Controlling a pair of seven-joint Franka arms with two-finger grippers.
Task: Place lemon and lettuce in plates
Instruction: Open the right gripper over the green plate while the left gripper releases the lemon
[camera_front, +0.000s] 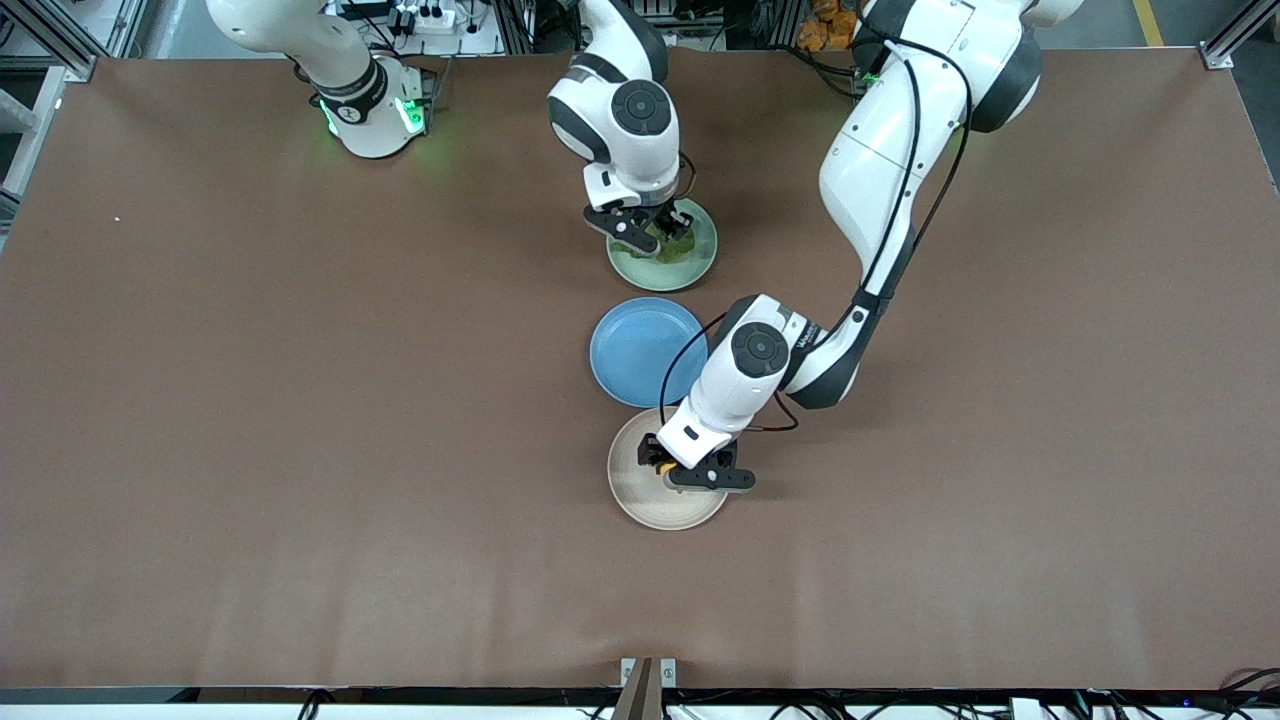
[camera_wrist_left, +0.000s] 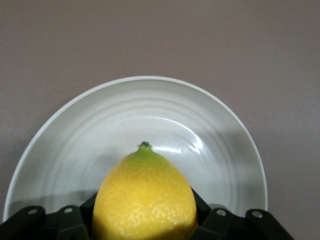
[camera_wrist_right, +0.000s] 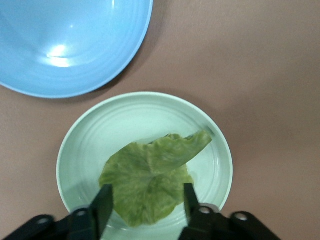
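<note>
Releasing lemon (camera_wrist_left: 145, 200), left gripper (camera_front: 690, 472) over beige plate (camera_front: 640, 500); right gripper (camera_front: 650, 232) fingers spread above lettuce (camera_wrist_right: 150, 175).

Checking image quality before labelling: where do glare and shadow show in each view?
Left wrist view: a bright glint on the cream plate above the lemon, which shades the plate beside it. Right wrist view: glare on the blue plate; the lettuce is evenly lit. Front view: soft shadows under both arms.

The brown table (camera_front: 300, 450) bears three plates in a row: mint (camera_front: 700, 262), blue (camera_front: 640, 350), cream (camera_front: 640, 495).
</note>
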